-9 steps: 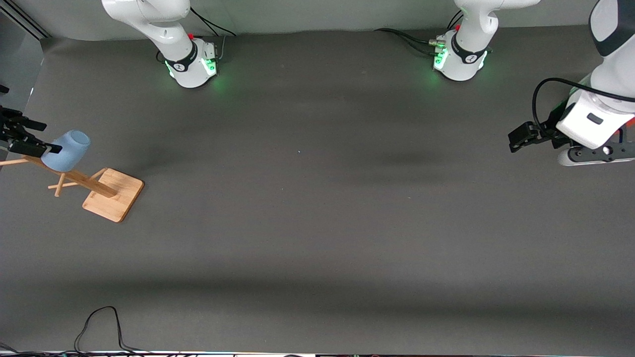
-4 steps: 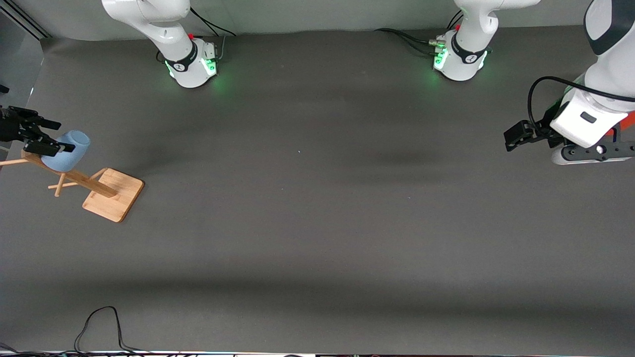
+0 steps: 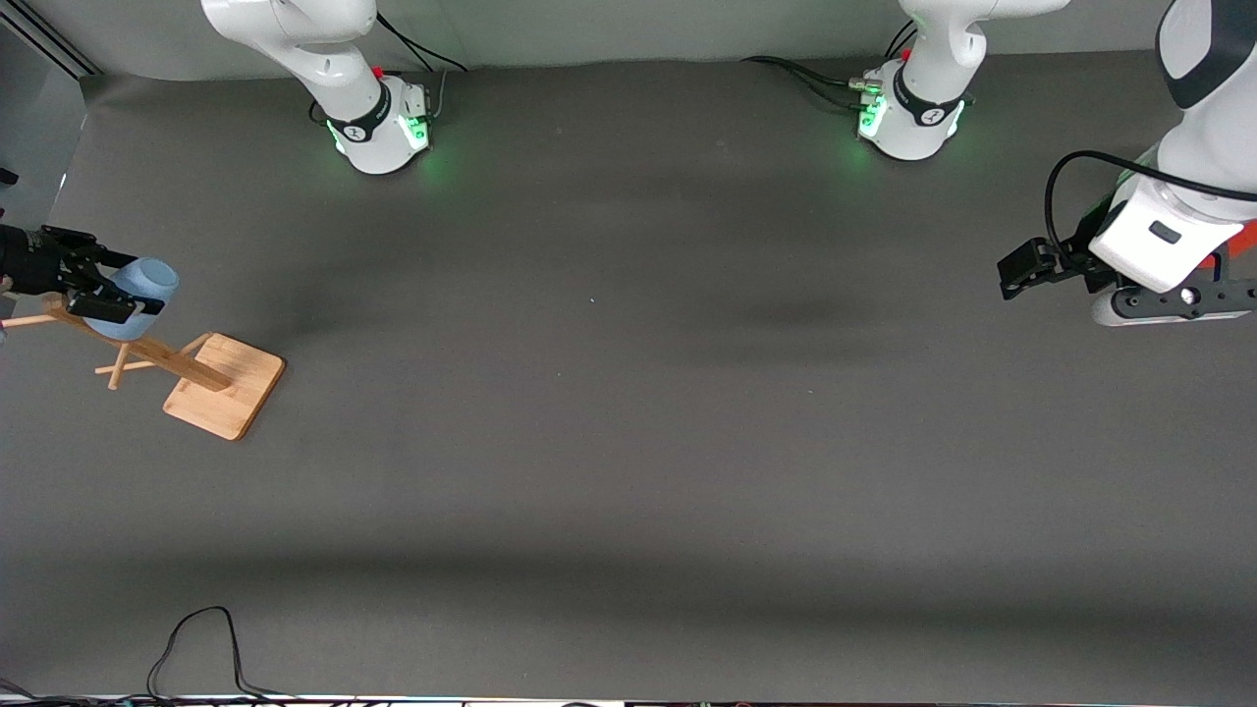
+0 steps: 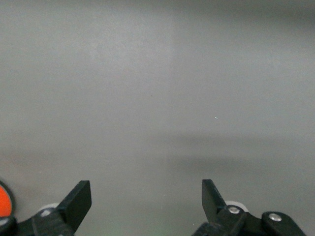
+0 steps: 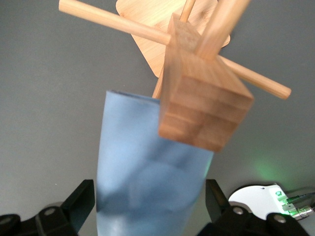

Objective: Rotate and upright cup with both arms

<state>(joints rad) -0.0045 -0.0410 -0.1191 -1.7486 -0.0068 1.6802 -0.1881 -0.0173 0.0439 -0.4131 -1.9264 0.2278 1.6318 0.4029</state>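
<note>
Cup (image 3: 140,295) hangs on a peg of the wooden rack (image 3: 187,373) at mid-left frame edge, sitting between the right gripper (image 3: 110,285) jaws, which are apart. Left gripper (image 4: 146,194) waits at right edge, jaws spread over bare table (image 3: 628,442).

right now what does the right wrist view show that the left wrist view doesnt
Only the right wrist view shows the blue cup hung on the wooden rack, between the open fingers of the right tool, with a green-lit base nearby. Only the left wrist view shows an orange patch beside the open left tool. Both show grey table.
</note>
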